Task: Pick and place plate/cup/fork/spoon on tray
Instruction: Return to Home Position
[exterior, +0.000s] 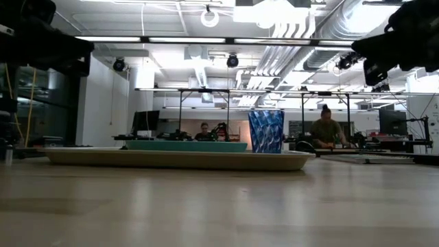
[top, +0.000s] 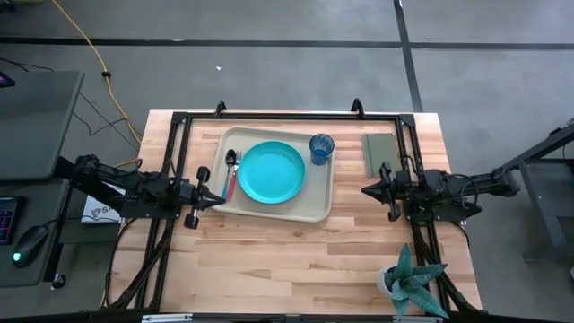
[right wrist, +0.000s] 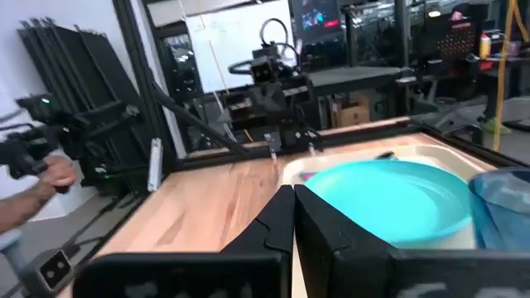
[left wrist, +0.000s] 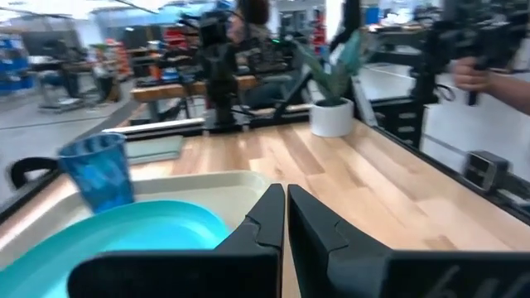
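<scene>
Fingers [left wrist: 263, 223] are resting closed, empty, on left gripper [top: 218, 198] and right gripper [top: 368, 189] beside the tray [top: 269, 212]; plate [top: 272, 171], cup [top: 322, 148], fork [top: 234, 188] and spoon [top: 230, 160] are all sitting inside, leaving only homing.
</scene>
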Robot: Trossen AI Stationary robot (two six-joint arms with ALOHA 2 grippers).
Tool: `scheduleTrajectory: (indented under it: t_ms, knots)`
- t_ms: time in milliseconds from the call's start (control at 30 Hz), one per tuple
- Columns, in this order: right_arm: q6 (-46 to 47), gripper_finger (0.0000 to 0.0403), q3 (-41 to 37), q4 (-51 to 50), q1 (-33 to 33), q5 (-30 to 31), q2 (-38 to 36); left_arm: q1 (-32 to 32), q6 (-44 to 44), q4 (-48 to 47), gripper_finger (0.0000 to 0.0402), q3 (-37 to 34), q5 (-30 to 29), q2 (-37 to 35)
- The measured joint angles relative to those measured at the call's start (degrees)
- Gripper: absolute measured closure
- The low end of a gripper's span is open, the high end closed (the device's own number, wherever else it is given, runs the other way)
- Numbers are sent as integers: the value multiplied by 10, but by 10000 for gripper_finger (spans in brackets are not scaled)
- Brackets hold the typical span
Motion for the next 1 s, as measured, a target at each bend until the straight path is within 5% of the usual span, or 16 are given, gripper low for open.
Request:
scheduleTrajectory:
  t_ms: [200,467,1000]
  knots:
    - [-22,403,0,-36,21,25,-17,0,-14,-7,401,0,35,7]
    - [-49,403,0,-36,22,25,-17,0,-16,12,401,0,-98,8]
    - [-49,403,0,-36,22,24,-17,5,-19,12,401,0,-96,-18]
